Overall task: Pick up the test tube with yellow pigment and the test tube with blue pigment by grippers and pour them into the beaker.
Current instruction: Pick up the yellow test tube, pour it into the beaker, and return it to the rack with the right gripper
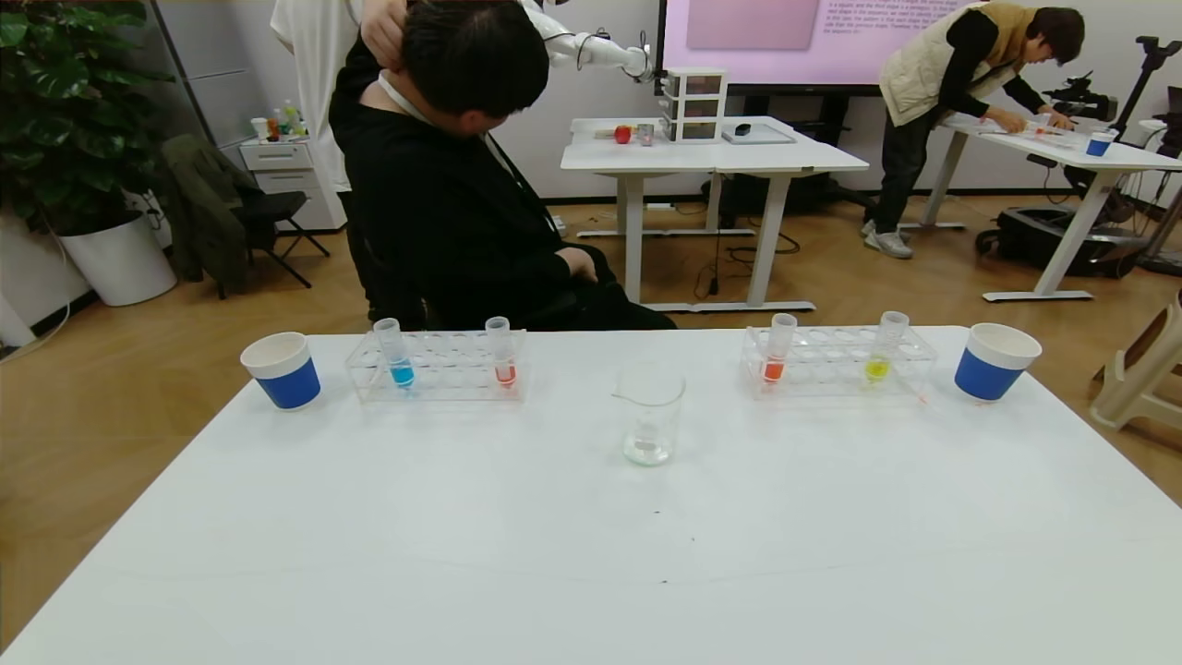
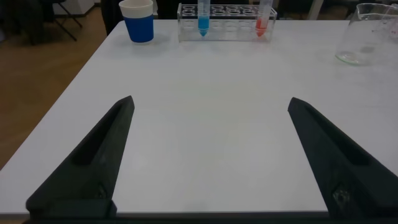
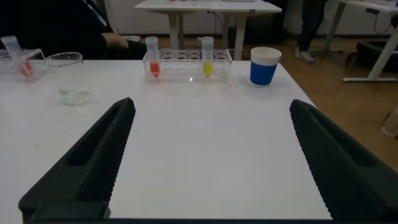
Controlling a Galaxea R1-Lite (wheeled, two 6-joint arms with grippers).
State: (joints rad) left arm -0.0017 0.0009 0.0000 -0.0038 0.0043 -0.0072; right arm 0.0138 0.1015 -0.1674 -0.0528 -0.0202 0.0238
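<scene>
The table (image 1: pixel 591 554) has a smooth, matt white top, and the beaker (image 1: pixel 650 413) looks like clear, glossy glass. Both racks (image 1: pixel 436 367) appear to be transparent plastic (as do the tubes in them), the blue-and-white cups (image 1: pixel 283 369) look like matt paper, and the floor (image 1: pixel 111 388) is wood-grained with a slight sheen.

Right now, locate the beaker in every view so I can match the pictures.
Head view: beaker at the table's middle, between the two racks.
Left wrist view: at the picture's far right edge, partly cut off.
Right wrist view: toward the upper left.
Shared landmark: the orange-red tube nearest it.
</scene>
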